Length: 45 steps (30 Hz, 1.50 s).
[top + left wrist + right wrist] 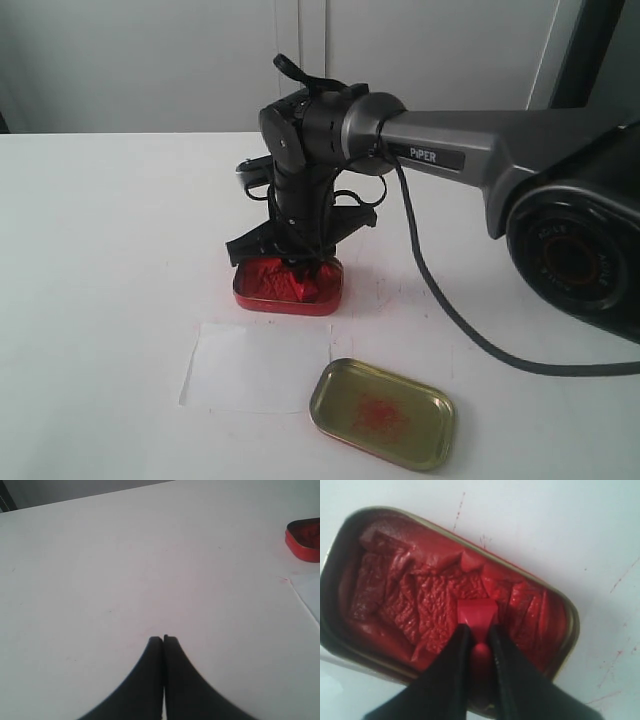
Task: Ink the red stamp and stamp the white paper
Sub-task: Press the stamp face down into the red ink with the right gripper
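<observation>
My right gripper (479, 629) is shut on the knob of the small red stamp (477, 613), whose flat base rests against the rough red ink paste in the red tin (395, 605). In the exterior view the same gripper (296, 266) points down into that tin (288, 296). The white paper (255, 366) lies flat just in front of the tin, with no mark that I can make out. My left gripper (163, 639) is shut with nothing in it, over bare table; a corner of the paper (310, 595) and the tin (305, 540) show at the edge of its view.
A gold tin lid (382, 412) with red smears inside lies at the front right, touching the paper's corner. The right arm's black cable (450, 310) trails across the white table (100, 250). Small red ink flecks mark the table beside the tin.
</observation>
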{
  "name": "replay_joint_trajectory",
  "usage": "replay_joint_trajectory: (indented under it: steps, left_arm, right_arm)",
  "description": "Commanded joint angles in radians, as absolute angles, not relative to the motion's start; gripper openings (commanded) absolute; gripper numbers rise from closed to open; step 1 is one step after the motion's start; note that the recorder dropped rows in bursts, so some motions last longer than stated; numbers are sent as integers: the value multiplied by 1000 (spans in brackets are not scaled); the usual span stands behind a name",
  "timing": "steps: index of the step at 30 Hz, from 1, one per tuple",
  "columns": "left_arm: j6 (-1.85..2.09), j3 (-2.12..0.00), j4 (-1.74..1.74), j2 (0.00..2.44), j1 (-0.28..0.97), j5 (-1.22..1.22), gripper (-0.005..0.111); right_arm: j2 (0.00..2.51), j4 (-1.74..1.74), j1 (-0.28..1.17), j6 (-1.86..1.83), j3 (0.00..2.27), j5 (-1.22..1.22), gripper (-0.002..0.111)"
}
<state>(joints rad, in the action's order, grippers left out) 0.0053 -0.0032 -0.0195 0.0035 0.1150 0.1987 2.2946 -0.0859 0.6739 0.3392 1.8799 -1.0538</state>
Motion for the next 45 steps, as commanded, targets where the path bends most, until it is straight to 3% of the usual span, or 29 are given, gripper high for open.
replay_joint_trajectory:
  steps: [1,45]
  left_arm:
    - [8,0,-17,0,113,195,0]
    - [8,0,-17,0,113,195,0]
  right_arm:
    - [2272,-81,667,345,1861,-1102,0]
    - [2213,-114,667,392,1861,-971,0]
